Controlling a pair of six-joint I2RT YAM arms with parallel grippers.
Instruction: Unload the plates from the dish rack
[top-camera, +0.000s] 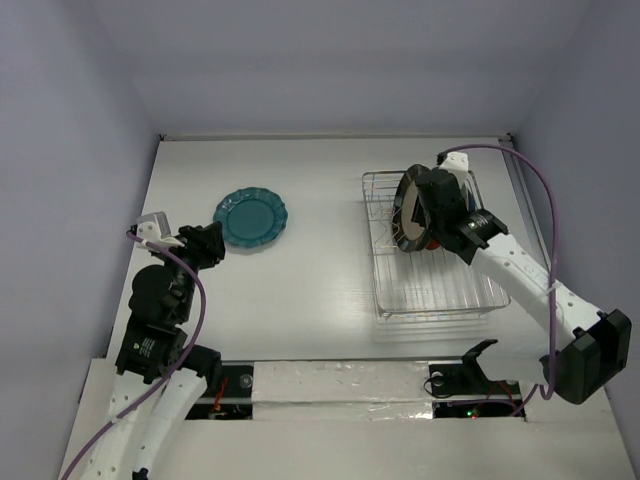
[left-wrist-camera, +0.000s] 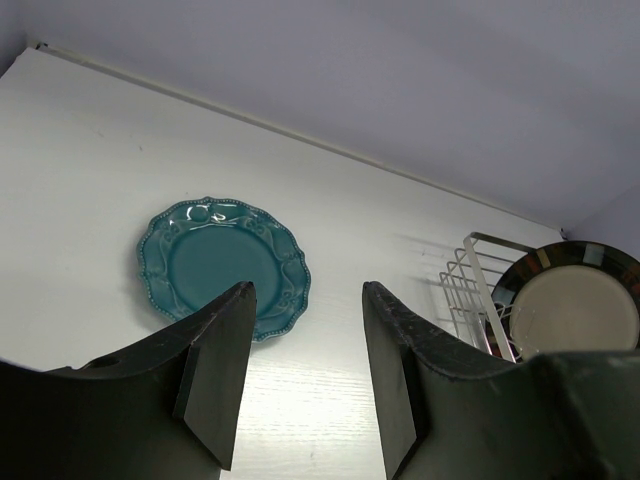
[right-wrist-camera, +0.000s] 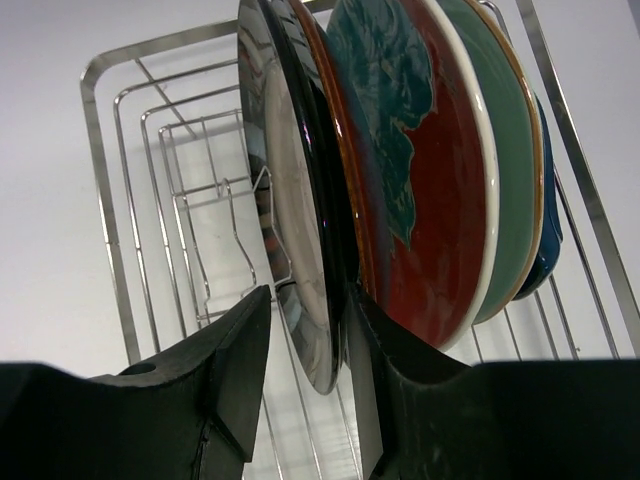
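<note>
We see right jaws astride the glossy dark-rimmed plate (right-wrist-camera: 295, 200), upright in the chrome wire dish rack (top-camera: 440, 292) (pinching? we cannot tell); left jaws gape empty.

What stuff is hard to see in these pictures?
- Top view: the right arm covers most of what stands in the dish rack.
- Right wrist view: the dark blue plate is mostly behind the green plate; whether the right claw already pinches the dark-rimmed plate is unclear.
- Left wrist view: the left claw blocks much of the rack.
</note>
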